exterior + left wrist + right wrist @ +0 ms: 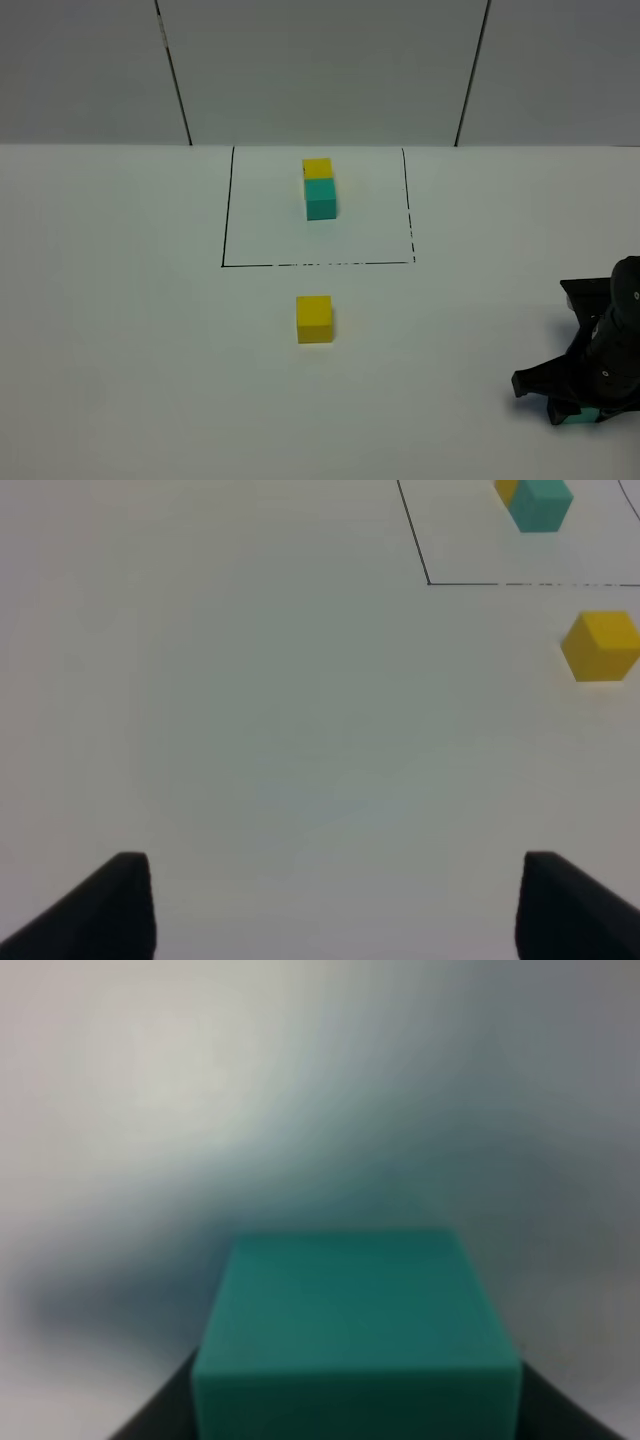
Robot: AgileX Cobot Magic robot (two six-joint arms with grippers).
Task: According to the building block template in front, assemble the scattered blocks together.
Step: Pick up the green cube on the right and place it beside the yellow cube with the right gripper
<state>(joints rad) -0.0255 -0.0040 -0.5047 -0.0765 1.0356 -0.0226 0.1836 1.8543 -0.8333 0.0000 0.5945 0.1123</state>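
Observation:
The template, a yellow cube joined to a teal-green cube, stands inside a thin black-line rectangle at the back middle; it also shows in the left wrist view. The loose yellow cube sits on the table in front of the rectangle. The loose teal-green cube sits between the fingers of my right gripper, low at the table's front right. My left gripper is open and empty, well to the left of the yellow cube; it is outside the exterior view.
The white table meets a grey panelled wall at the back. The rectangle's front line runs between the template and the yellow cube.

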